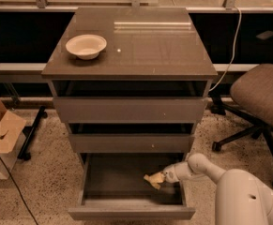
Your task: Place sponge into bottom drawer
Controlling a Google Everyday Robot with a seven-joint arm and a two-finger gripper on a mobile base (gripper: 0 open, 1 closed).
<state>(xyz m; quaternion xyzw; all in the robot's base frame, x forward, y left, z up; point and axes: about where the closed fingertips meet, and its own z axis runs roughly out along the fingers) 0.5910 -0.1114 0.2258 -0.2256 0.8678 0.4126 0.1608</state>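
The pale yellow sponge (153,180) is inside the open bottom drawer (131,213), at its right side, just above the drawer floor. My gripper (161,177) reaches into the drawer from the right and is shut on the sponge, which sticks out to the left of its tip. My white arm (206,165) comes over the drawer's right wall. The two shallower drawers above (129,109) are pulled out a little.
A cream round bowl (86,46) sits on the cabinet top (145,46) at the left. An office chair (262,95) stands to the right of the cabinet. A cardboard box (0,135) is on the floor at the left.
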